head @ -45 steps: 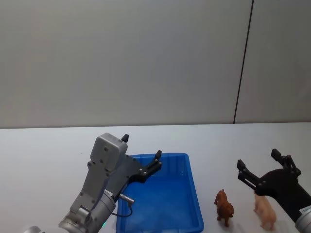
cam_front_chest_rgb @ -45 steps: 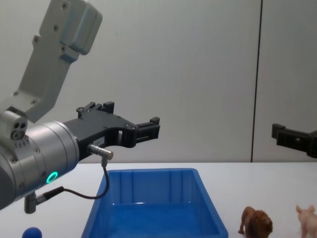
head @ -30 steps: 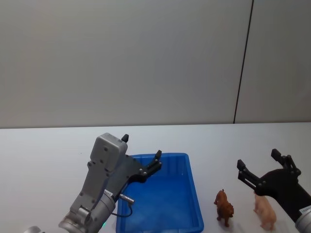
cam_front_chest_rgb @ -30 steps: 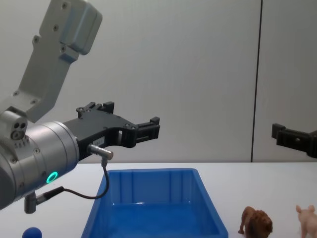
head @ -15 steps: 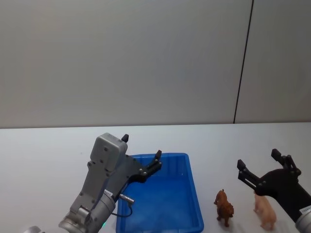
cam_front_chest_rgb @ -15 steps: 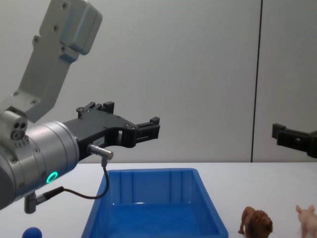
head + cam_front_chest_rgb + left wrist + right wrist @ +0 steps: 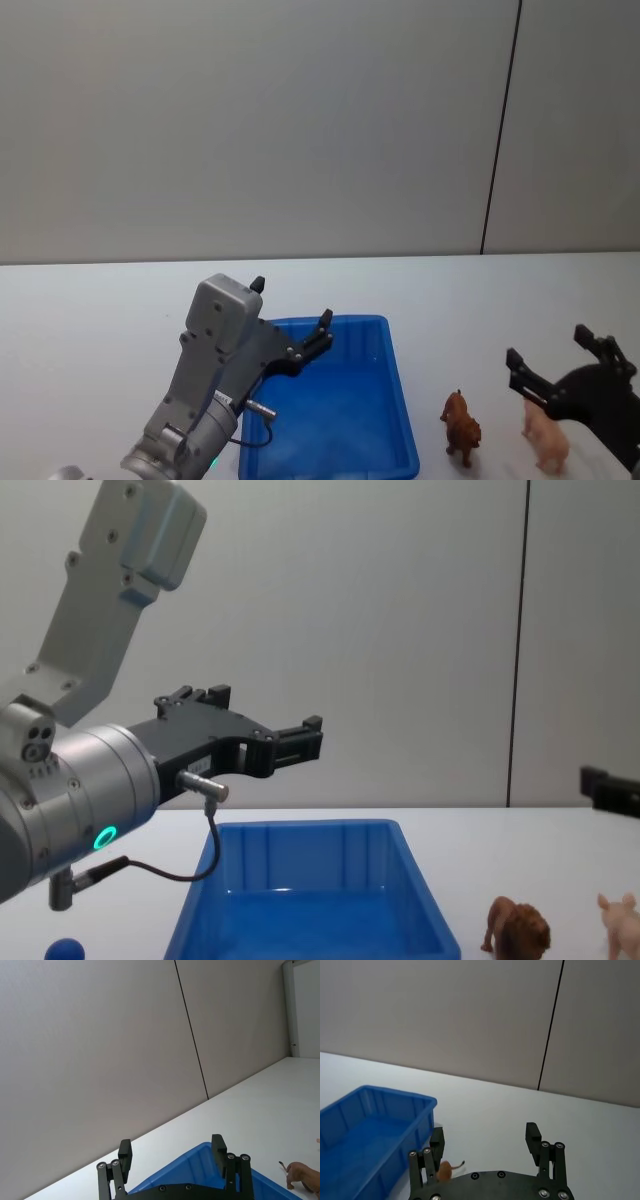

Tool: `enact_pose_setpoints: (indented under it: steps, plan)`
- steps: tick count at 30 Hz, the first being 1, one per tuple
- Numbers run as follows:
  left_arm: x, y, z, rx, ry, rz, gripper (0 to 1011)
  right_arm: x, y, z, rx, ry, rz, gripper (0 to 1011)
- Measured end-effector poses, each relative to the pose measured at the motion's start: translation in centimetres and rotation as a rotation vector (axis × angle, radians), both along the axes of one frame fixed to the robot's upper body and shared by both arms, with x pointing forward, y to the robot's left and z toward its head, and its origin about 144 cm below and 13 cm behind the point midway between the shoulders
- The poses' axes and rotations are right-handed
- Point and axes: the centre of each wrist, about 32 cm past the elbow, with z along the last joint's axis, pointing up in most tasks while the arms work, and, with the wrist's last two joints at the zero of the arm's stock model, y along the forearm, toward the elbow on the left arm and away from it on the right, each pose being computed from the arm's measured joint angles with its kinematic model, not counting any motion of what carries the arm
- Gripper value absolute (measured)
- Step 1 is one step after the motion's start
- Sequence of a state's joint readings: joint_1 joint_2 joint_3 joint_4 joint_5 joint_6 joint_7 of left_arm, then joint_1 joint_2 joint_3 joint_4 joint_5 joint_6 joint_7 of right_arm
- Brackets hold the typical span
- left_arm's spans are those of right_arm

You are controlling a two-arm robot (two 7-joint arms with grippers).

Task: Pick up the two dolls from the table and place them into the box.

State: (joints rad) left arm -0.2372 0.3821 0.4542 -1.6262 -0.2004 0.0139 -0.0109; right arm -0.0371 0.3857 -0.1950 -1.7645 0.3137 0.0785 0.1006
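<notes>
Two small plastic animal figurines are standing upright on the plain white tabletop (image 7: pixel 100 320) at the lower right of the head view. One is a brown lion with a darker mane (image 7: pixel 461 428) and, just to its right and not touching it, the other is a pale pink pig (image 7: pixel 545 438). Both are standing outside the blue rectangular plastic bin (image 7: pixel 330 321), which is lying at lower centre, just left of the lion. The left arm is hiding the bin's left side.

The left gripper (image 7: pixel 292 305) is hovering over the bin's far left corner. Its fingers are spread wide and are grasping nothing.

The right gripper (image 7: pixel 548 345) is hanging at the lower right edge, over the pig. It too is released and empty, and the frame is cutting off its arm.

In the chest view, one black fingertip (image 7: pixel 610 790) is poking in at mid-right, well above the pig (image 7: pixel 622 925). The right edge is cropping the pig, and the bottom edge is cropping a small blue ball (image 7: pixel 65 948) at lower left.

In the left wrist view, the lion (image 7: pixel 302 1175) is being clipped at the lower right corner.

In the right wrist view, a small tan form (image 7: pixel 445 1170) is peeking out beside one finger of the gripper. Which figurine it is cannot be told.
</notes>
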Motion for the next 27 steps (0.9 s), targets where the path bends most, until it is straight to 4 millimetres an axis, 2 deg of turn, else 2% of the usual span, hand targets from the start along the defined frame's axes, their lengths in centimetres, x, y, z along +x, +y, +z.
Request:
enact_pose_setpoints:
  steps: [15,27]
  plan:
    - [0.0,0.0,0.0,0.0,0.0,0.0,1002,-0.2,-1.9,-1.2,-0.078,0.14,-0.002,1001]
    - [0.0,0.0,0.0,0.0,0.0,0.0,1002,0.9,-1.8,-2.7,-0.082,0.25,-0.007,1001]
